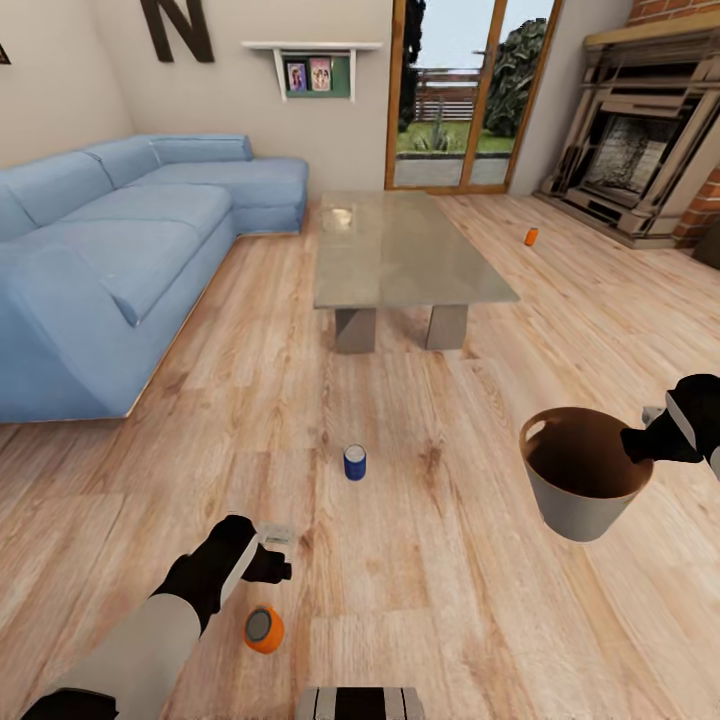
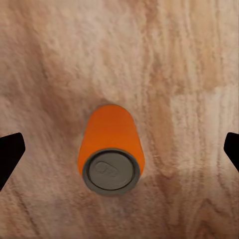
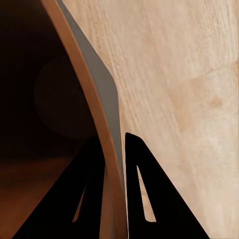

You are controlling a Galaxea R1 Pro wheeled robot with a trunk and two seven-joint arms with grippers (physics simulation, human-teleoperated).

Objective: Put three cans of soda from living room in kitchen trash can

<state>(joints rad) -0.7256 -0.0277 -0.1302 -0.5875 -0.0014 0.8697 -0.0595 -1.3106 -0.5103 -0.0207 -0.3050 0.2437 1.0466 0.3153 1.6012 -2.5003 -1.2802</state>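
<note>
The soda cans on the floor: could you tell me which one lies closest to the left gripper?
The orange can just below the open left gripper; the blue can stands farther off, the other orange can beyond the table.

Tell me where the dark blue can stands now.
In the head view the dark blue can stands upright on the wood floor, between the coffee table and the robot.

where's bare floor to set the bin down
Bare floor lies between the blue can and the bin, and right of the table up to the far orange can. It is tighter by the near orange can.
</note>
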